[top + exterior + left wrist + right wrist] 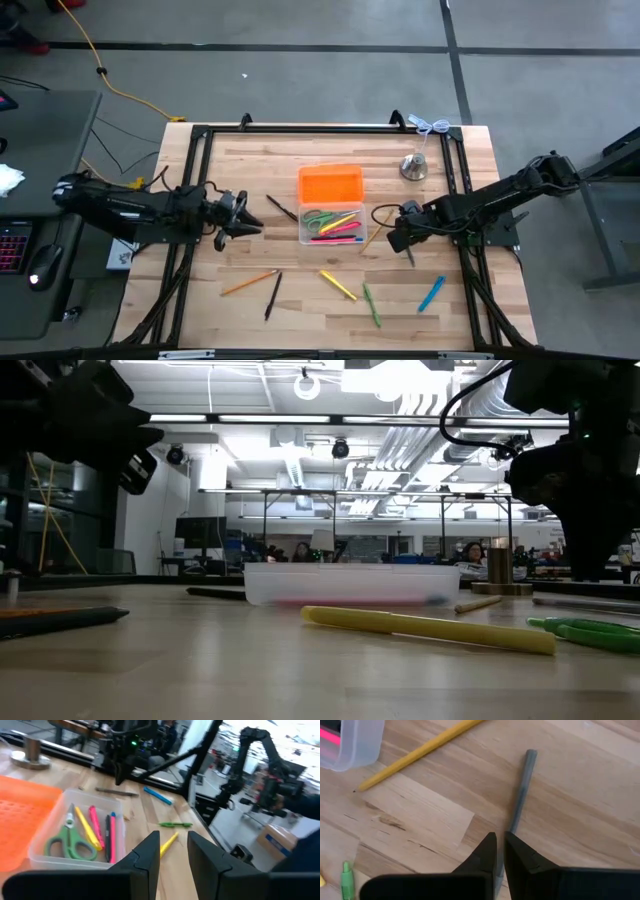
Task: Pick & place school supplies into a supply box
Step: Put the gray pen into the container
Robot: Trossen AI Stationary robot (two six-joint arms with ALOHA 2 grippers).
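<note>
Nearest the low camera, a yellow marker (428,629) is seen lying on the table (470,190), not yet collected. Green-handled scissors (71,842) and several pens have already been placed in the supply box (331,217), whose orange lid (330,184) is folded open. A grey pencil (519,800) lies under the right gripper (500,845), beside the box. Left of the box, the left gripper (172,851) is held partly spread and empty. About seven items are judged still outstanding.

The clear plastic supply box (332,225) with its orange lid (330,184) folded back sits mid-table – open from above. A black pen lies left of it; a silver metal bell (414,166) stands well apart, toward the far right corner.
</note>
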